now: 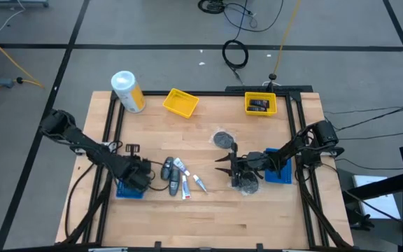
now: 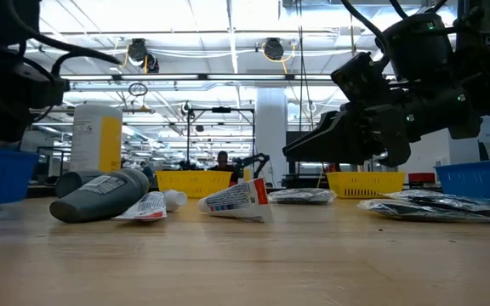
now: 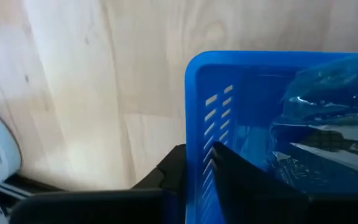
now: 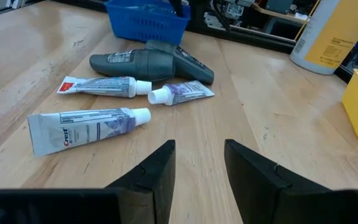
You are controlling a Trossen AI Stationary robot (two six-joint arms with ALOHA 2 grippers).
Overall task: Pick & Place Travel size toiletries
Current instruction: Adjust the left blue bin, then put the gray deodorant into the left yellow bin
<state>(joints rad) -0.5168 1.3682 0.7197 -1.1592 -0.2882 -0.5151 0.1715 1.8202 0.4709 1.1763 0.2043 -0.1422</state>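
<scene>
Two dark grey bottles [image 1: 170, 175] [image 4: 135, 62] and three white tubes [image 1: 187, 178] [image 4: 86, 121] lie flat mid-table. One wrapped dark disc [image 1: 222, 138] lies on the wood, and another [image 1: 247, 183] lies under my right arm. Black packets [image 1: 259, 105] sit in the far yellow tray [image 1: 273, 110]. My right gripper [image 1: 221, 162] [image 4: 201, 155] is open. It hovers above the table to the right of the tubes and points at them. My left gripper [image 1: 145, 178] [image 3: 197, 168] is at the left blue tray [image 1: 126, 189], which holds a clear-wrapped item [image 3: 328, 130]. My left gripper has the blue tray's far wall between its fingers, one finger [image 3: 241, 180] inside the tray and one [image 3: 169, 171] outside. The fingers come slanting down from the table's left. The tray rests flat on the table.
A big white-and-yellow canister [image 1: 128, 91] stands at the far left, next to a second yellow tray [image 1: 180, 103]. A second blue tray [image 1: 280, 171] sits under my right arm. Black rails [image 1: 110, 126] run along both table sides. Bare wood lies along the near edge.
</scene>
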